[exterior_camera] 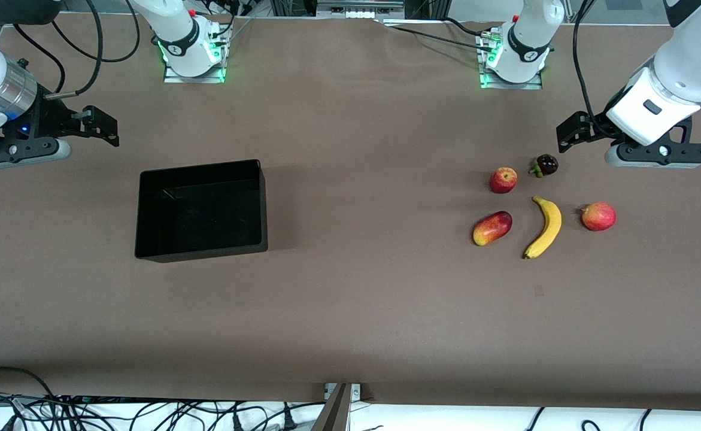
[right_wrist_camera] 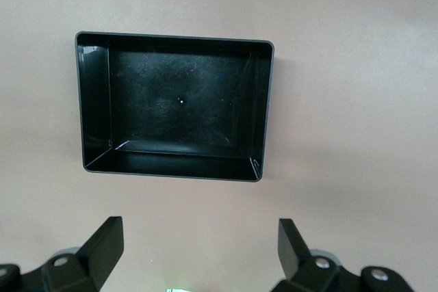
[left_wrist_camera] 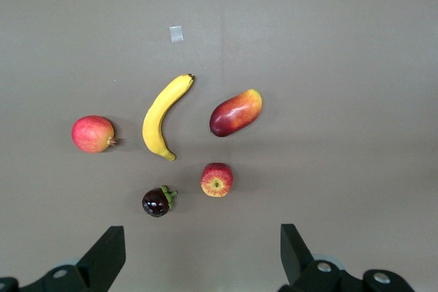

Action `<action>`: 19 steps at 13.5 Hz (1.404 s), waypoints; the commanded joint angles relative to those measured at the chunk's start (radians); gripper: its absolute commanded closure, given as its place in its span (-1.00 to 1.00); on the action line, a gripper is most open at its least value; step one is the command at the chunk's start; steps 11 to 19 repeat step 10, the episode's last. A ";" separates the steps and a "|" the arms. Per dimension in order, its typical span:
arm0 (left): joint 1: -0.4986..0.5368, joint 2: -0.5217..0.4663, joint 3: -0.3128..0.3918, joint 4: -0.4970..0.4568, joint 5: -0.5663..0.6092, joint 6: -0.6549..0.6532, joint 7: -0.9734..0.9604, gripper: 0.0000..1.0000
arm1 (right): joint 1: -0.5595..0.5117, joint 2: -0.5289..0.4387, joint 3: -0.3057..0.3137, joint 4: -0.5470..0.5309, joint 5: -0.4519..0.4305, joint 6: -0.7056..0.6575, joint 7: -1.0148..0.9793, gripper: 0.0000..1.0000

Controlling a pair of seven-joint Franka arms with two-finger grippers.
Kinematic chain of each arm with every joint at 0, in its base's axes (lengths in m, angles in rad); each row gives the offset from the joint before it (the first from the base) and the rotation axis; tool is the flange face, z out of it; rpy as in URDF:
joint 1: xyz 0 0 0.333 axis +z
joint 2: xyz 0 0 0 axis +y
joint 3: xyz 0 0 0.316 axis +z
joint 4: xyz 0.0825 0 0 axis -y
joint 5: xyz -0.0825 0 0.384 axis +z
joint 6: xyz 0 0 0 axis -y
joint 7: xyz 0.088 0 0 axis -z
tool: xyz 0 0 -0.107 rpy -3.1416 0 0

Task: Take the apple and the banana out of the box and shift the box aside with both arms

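The black box (exterior_camera: pixel 200 209) stands open and empty on the brown table toward the right arm's end; it also shows in the right wrist view (right_wrist_camera: pixel 174 111). The fruits lie toward the left arm's end: apple (exterior_camera: pixel 503 179), mangosteen (exterior_camera: pixel 546 164), mango (exterior_camera: pixel 492 228), banana (exterior_camera: pixel 545 227) and round red fruit (exterior_camera: pixel 598 216). The left wrist view shows the banana (left_wrist_camera: pixel 163 115), mango (left_wrist_camera: pixel 236 112), apple (left_wrist_camera: pixel 217 179), mangosteen (left_wrist_camera: pixel 157 202) and round red fruit (left_wrist_camera: pixel 92 134). My left gripper (exterior_camera: pixel 569 133) (left_wrist_camera: pixel 203 251) is open and empty, up in the air beside the mangosteen. My right gripper (exterior_camera: pixel 103 124) (right_wrist_camera: pixel 200 244) is open and empty, above the table beside the box.
The two arm bases (exterior_camera: pixel 193 54) (exterior_camera: pixel 512 57) stand along the table edge farthest from the front camera. A small patch of tape (exterior_camera: pixel 539 291) lies on the table nearer the camera than the banana. Cables (exterior_camera: pixel 146 413) hang along the near edge.
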 commanded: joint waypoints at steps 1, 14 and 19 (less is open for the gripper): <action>0.017 -0.006 0.002 0.015 -0.025 -0.024 0.010 -1.00 | -0.303 0.001 0.283 0.013 -0.007 -0.001 0.015 -1.00; 0.017 -0.004 0.004 0.015 -0.012 -0.021 0.010 -1.00 | -0.372 0.005 0.350 0.017 0.001 -0.002 0.018 -1.00; 0.017 -0.004 0.004 0.015 -0.012 -0.021 0.010 -1.00 | -0.372 0.005 0.350 0.017 0.001 -0.002 0.018 -1.00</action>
